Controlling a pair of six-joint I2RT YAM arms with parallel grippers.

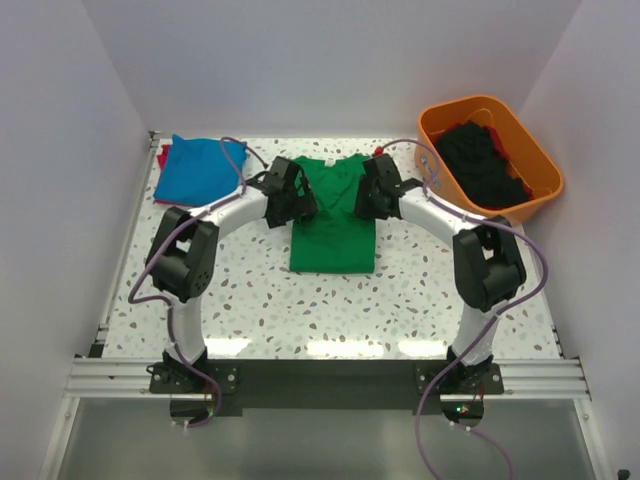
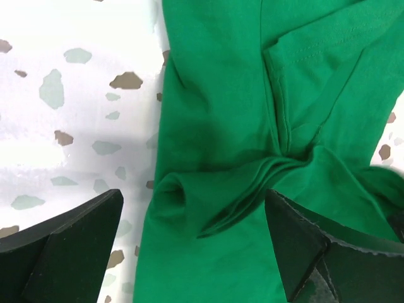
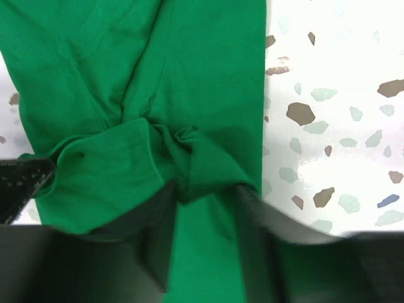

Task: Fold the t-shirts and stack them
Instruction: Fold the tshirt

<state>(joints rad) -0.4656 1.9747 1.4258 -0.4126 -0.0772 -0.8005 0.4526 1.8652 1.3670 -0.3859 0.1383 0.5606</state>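
A bright green t-shirt (image 1: pixel 332 225) lies flat in the middle of the table, with its sides folded in. My left gripper (image 1: pixel 300 197) is low over the middle of its left side. In the left wrist view its fingers (image 2: pixel 69 249) stand wide apart and hold nothing, with a bunched green fold (image 2: pixel 208 202) lying between them. My right gripper (image 1: pixel 368 192) is over the middle of its right side. Its blurred fingers (image 3: pixel 148 237) are drawn close around a raised bunch of green cloth (image 3: pixel 199 167). A folded blue t-shirt (image 1: pixel 198 168) lies on a red one (image 1: pixel 161 155) at the back left.
An orange tub (image 1: pixel 538 160) at the back right holds black shirts (image 1: pixel 485 160). White walls close in the back and both sides. Purple cables loop beside both arms. A metal rail (image 1: pixel 330 378) runs along the near edge.
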